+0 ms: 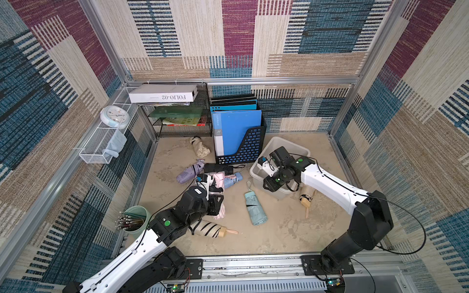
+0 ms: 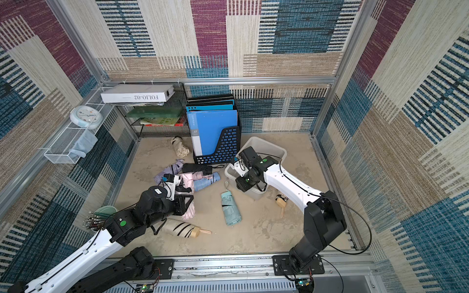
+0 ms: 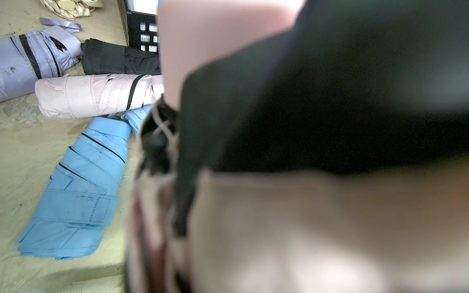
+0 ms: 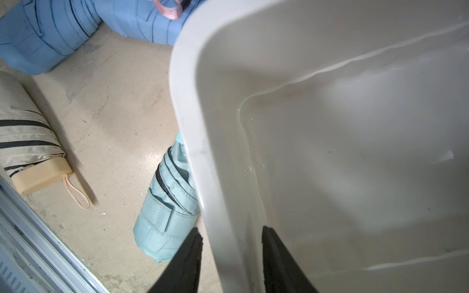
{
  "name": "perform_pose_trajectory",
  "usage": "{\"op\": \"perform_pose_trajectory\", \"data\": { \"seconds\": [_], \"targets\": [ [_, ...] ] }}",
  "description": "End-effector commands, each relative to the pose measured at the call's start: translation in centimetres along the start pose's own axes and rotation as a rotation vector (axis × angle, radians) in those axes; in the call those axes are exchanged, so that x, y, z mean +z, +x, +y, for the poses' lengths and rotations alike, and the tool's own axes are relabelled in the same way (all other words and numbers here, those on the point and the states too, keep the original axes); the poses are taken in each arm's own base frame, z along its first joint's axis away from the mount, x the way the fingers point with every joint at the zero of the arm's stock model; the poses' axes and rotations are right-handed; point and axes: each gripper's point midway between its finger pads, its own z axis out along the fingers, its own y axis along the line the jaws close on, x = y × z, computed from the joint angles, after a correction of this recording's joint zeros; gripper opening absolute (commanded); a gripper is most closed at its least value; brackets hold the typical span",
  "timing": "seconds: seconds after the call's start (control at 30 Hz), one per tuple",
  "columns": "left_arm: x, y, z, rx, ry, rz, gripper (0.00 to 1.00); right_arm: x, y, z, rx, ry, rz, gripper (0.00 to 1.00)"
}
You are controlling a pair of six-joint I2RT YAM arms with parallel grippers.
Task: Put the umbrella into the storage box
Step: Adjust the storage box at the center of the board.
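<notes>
Folded pink umbrella (image 2: 188,213) is gripped; grey-white storage box (image 4: 190,114) empty.

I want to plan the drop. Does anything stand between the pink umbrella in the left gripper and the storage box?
On the floor between them lie the light blue umbrella and the mint umbrella, both low. The right gripper straddles a wall of the storage box, and its wrist hangs over part of the opening.

White box (image 1: 162,93) on top of the black mesh shelf (image 1: 203,121): "FOLIO-02", printed on its long side, reads upside down in both top views (image 2: 137,93). Blue folder (image 1: 217,126) spine txt & barcode sticker (image 3: 145,38) on black file holder (image 3: 138,30): too small to read
</notes>
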Motion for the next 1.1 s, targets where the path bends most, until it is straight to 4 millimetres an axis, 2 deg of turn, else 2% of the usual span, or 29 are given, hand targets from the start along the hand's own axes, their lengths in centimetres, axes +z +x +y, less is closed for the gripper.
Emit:
{"op": "perform_pose_trajectory", "data": {
  "seconds": [0.0, 0.17, 0.33, 0.63, 0.73, 0.8, 0.87, 0.93, 1.03, 1.07],
  "targets": [
    [-0.4, -1.3, -0.7, -0.050, 0.033, -0.061, 0.19, 0.4, -1.0, 0.6, 0.059, -0.007, -0.022, 0.37],
    [-0.9, -1.1, -0.4, -0.063, 0.031, -0.059, 0.19, 1.2, -2.5, 1.1, 0.129, -0.015, -0.068, 0.23],
    [-1.7, -0.9, 0.1, -0.107, 0.019, -0.072, 0.19, 1.8, -4.6, 1.1, 0.213, -0.010, -0.122, 0.16],
    [-1.9, -1.7, -0.8, -0.256, 0.061, -0.080, 0.19, 2.9, -7.6, 2.1, 0.435, -0.058, -0.195, 0.17],
    [-1.8, -2.2, -1.6, -0.287, 0.088, -0.078, 0.20, 2.9, -8.1, 2.2, 0.458, -0.072, -0.220, 0.28],
    [-1.7, -2.7, -2.3, -0.302, 0.114, -0.081, 0.19, 2.6, -8.5, 2.4, 0.449, -0.080, -0.235, 0.43],
    [-1.5, -3.2, -3.1, -0.304, 0.143, -0.082, 0.19, 1.8, -9.0, 2.5, 0.419, -0.086, -0.244, 0.53],
    [-1.3, -3.8, -3.9, -0.294, 0.175, -0.090, 0.20, 0.3, -9.7, 2.7, 0.377, -0.085, -0.267, 0.63],
    [-1.0, -4.9, -5.5, -0.260, 0.236, -0.105, 0.20, -3.6, -10.9, 2.9, 0.321, -0.080, -0.340, 0.72],
    [-1.0, -5.4, -6.3, -0.241, 0.267, -0.115, 0.20, -5.7, -11.3, 3.2, 0.285, -0.087, -0.377, 0.74]
  ]
}}
